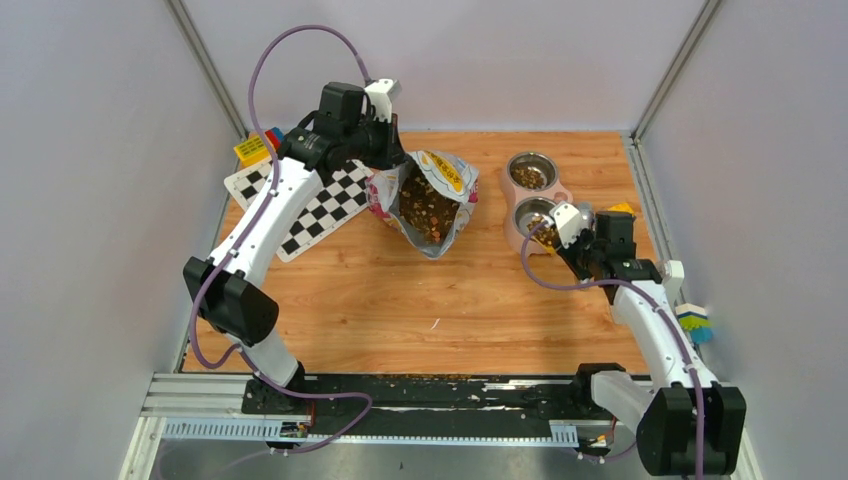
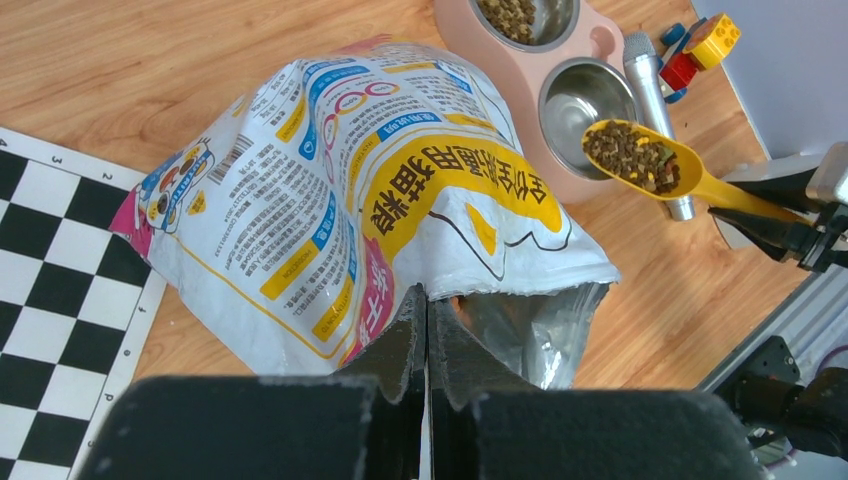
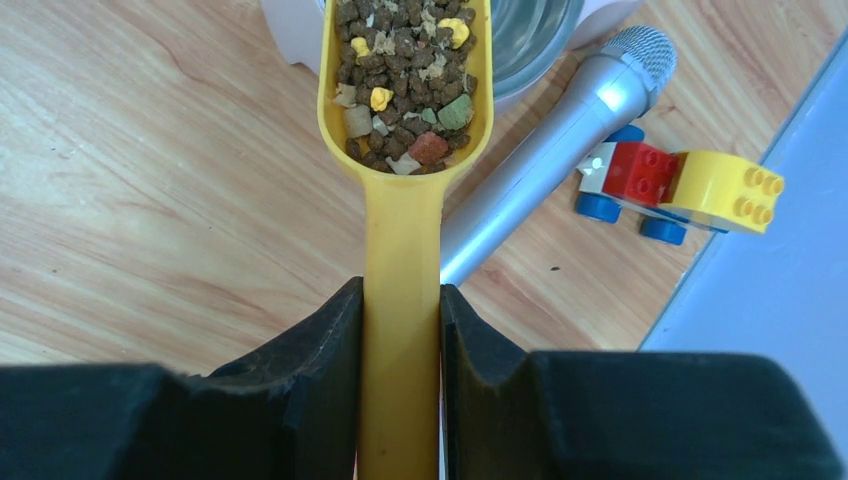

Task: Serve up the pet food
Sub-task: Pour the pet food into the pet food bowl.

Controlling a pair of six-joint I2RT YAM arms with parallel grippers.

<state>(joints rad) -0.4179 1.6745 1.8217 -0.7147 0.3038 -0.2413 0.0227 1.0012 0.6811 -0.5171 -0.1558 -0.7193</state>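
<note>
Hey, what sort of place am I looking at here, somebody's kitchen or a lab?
Most likely a robot lab test cell, not a home. Plain grey walls box in a wooden table, a checkerboard mat lies on it, and unrelated props, a microphone and block car, sit beside the pet bowls.

top view: bright, even, diffuse light from above; only soft, faint shadows under the arms on the table (image 1: 400, 300). small glare spots on the steel bowls (image 1: 512, 168). wrist views: left gripper (image 2: 427, 300) and right gripper (image 3: 400, 300) fill the bottom of frame, near-black, detail crushed, edges soft. bag (image 2: 380, 200) has a mild sheen, print readable. pet food (image 3: 400, 60) in the scoop (image 3: 402, 250) is sharp. bright streak along the microphone (image 3: 560, 170).
</note>
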